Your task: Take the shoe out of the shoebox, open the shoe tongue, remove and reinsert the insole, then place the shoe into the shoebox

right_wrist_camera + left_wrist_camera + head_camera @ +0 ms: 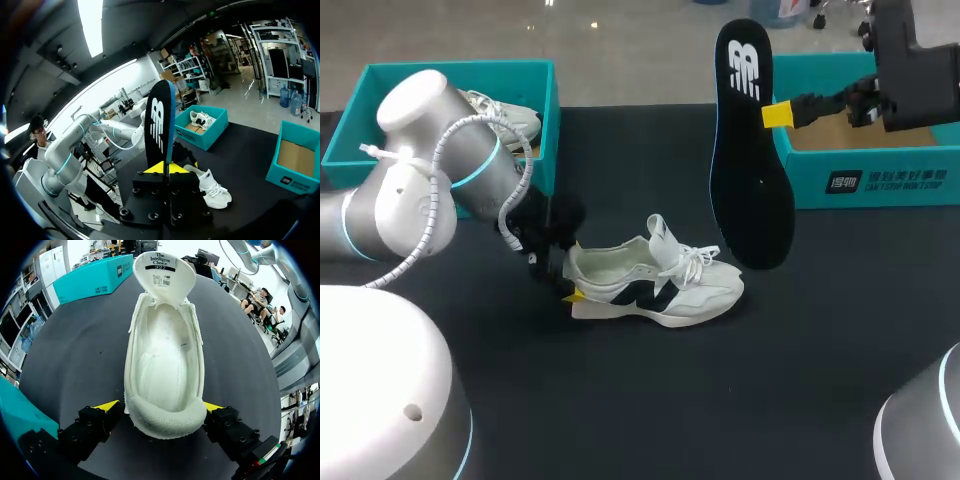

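While the left pincer (160, 407) clamps the shoe (165, 355) heel, the right pincer (164, 167) pinches the insole (159, 125) aloft.

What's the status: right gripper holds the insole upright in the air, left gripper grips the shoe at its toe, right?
Not the toe. The left gripper grips the shoe at its heel, one finger on each side, as the left wrist view shows. The right gripper does hold the insole upright in the air.

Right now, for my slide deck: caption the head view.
Left tool grips the white shoe by its heel on the table; right tool holds the removed black insole upright.
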Robot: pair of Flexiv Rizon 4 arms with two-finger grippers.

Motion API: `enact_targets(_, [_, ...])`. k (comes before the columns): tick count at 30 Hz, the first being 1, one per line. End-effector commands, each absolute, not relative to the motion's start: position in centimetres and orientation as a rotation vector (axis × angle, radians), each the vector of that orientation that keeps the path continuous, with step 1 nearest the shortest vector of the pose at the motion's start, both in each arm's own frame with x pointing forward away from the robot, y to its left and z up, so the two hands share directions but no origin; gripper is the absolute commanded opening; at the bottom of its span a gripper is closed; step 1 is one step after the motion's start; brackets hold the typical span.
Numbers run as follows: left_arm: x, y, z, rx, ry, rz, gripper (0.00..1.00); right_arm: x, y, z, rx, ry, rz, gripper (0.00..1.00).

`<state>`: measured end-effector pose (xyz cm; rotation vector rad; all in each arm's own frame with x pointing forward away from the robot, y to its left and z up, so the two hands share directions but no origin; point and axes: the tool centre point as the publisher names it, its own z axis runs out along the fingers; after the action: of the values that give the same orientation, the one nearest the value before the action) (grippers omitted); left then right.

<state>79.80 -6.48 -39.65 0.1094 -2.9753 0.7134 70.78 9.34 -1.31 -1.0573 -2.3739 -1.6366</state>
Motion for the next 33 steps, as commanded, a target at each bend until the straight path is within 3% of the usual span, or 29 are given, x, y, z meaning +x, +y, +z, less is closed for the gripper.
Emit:
enact_targets(1, [79.0,-6.2,-37.9,0.119,-3.002,0.612,1.0,71.2,9.6,-1.3,-1.057,-2.375,-1.631,0.0])
enact_targets(33, [79.1,-5.2,-32.9,0.092,-3.102,0.141,1.0,71.2,9.6,-1.3,-1.057,-2.375,-1.631,0.0])
